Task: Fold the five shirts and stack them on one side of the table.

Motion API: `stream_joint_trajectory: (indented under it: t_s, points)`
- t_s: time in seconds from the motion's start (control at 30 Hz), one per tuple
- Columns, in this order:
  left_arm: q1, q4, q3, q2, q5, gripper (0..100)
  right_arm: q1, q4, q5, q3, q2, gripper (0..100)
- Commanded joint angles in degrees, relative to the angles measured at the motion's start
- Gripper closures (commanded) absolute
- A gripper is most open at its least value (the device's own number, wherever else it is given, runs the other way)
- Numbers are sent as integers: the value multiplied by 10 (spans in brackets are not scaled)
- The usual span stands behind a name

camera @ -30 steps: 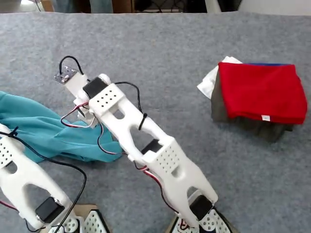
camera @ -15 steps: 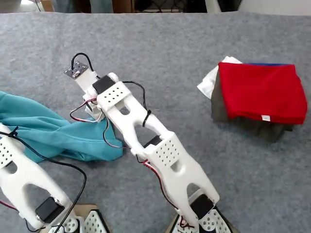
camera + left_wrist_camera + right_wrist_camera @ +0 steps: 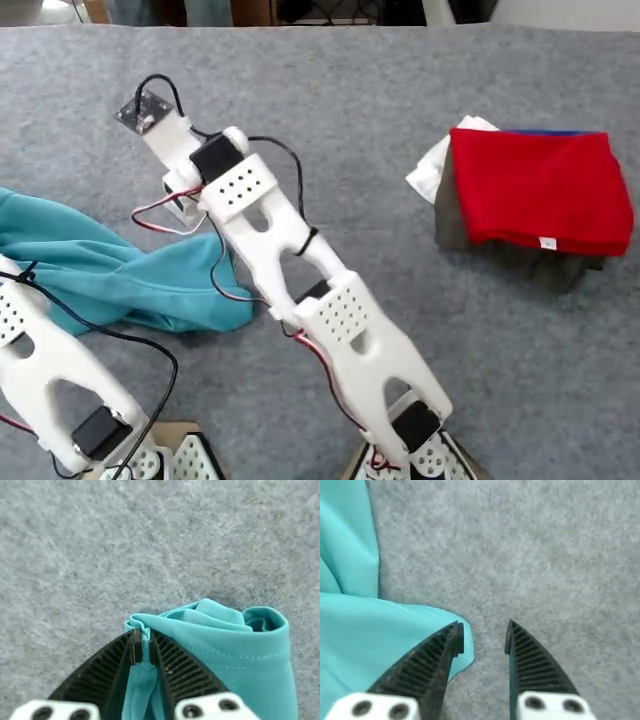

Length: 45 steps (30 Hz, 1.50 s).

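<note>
Teal shirt (image 3: 100, 272) lies crumpled on the grey felt table cover (image 3: 350, 120), on the left arm's side. Left gripper (image 3: 141, 642) is clenched on a bunched fold of it. Right gripper (image 3: 484, 632) is spread and grasps nothing; it sits at the shirt's hem, one finger over the cloth. Stack of folded shirts (image 3: 530, 200), red on top, lies well apart at the opposite side.

The crumpled teal fabric shirt (image 3: 100, 280) runs off the high view's left edge and is partly covered by the white plastic right arm (image 3: 270, 240). Beneath the folded red cloth shirt (image 3: 540, 190), the stacked garments (image 3: 455, 232) (white, olive, a blue sliver) show edges only, so their count is unclear.
</note>
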State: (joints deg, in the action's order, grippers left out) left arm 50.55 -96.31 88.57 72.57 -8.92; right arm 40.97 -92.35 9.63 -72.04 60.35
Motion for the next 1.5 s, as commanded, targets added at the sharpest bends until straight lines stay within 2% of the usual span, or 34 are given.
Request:
stream_joint_trajectory:
  t_s: [0.0,0.27,0.63,0.7,0.8,1.0,1.23,1.33,1.47]
  points:
    - [0,6,3,-9,4,971,10,0,3,-25,32,849]
    - [0,8,3,-9,4,971,41,-72,5,-29,71,849]
    - [0,9,3,-9,4,971,47,-43,6,-29,111,851]
    - [0,9,3,-9,4,971,47,-44,5,-29,109,876]
    - [0,9,3,-9,4,971,47,-44,4,-29,109,986]
    - [0,9,3,-9,5,971,42,-71,4,-32,108,984]
    - [0,8,3,-9,5,971,20,-84,4,-124,74,984]
    - [0,7,3,-9,5,971,3,-49,6,-159,73,984]
    - [0,6,3,-9,5,971,-29,55,7,-171,97,984]
